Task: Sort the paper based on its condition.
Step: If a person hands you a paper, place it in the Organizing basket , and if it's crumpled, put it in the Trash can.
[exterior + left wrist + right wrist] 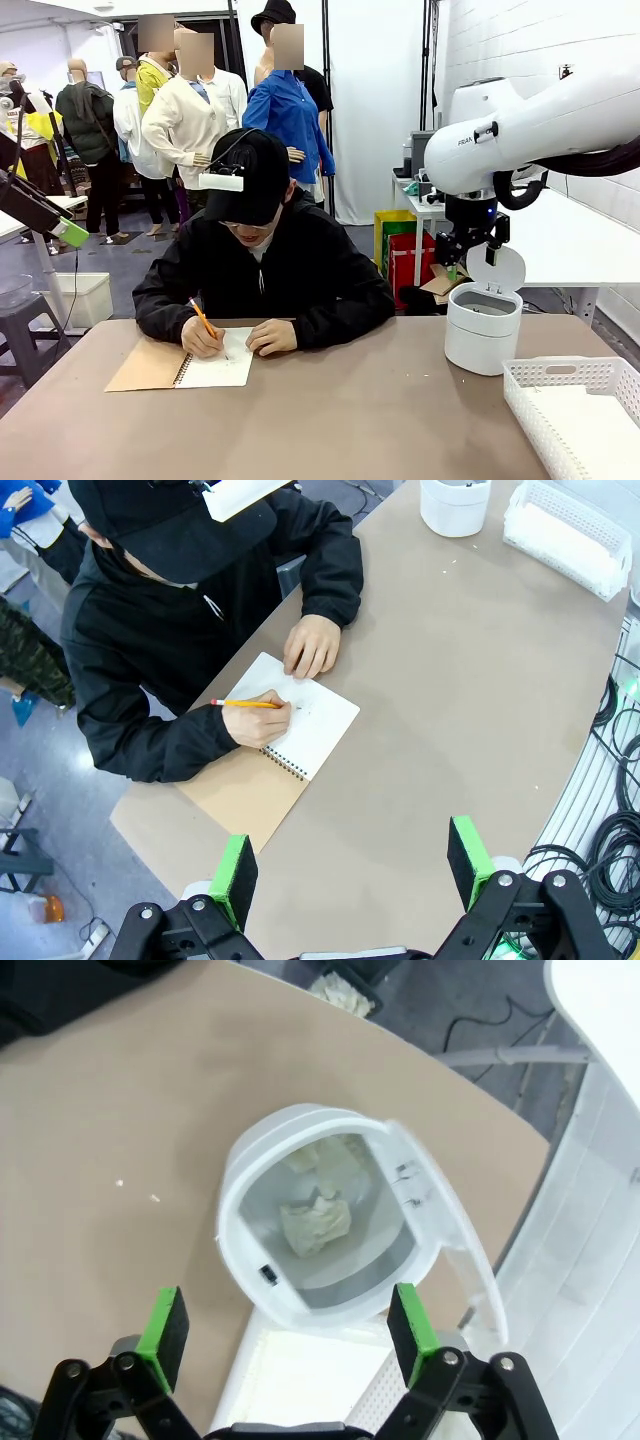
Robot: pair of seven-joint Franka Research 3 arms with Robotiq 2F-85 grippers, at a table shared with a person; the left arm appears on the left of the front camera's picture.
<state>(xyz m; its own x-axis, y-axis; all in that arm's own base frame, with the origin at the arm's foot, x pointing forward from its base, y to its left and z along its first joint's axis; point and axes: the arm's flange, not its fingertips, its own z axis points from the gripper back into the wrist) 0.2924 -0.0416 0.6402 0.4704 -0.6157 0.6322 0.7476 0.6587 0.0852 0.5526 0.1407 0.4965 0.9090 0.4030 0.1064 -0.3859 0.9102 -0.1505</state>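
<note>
Two end effectors hang over one tan worktop. The left end effector point(352, 868) is spread wide and grips nothing, poised high above the worktop's point(450, 710) near edge. The right end effector point(288, 1332) is likewise fully apart and empty, looking straight down into the single white round bin point(250, 1260), whose lid point(445, 1230) stands flipped up.

The paper point(315, 1225) lies crumpled at the bottom of that bin; at least two wads can be made out. Just beside the bin, at the worktop's right corner, sits one white lattice basket point(570, 368). A flat white layer covers its floor, but whether it is one sheet or several cannot be told.

Across the worktop, well apart from bin and basket, one spiral notebook point(150, 365) lies open, its brown cover folded out. One person point(265, 270) in a black jacket and cap bends over it, one hand point(200, 338) holding a single orange pencil point(203, 320) to the white page, the other hand point(272, 337) resting on the page's far edge.

Behind, a white curtain point(370, 110) hangs beside a white brick wall point(500, 40).
</note>
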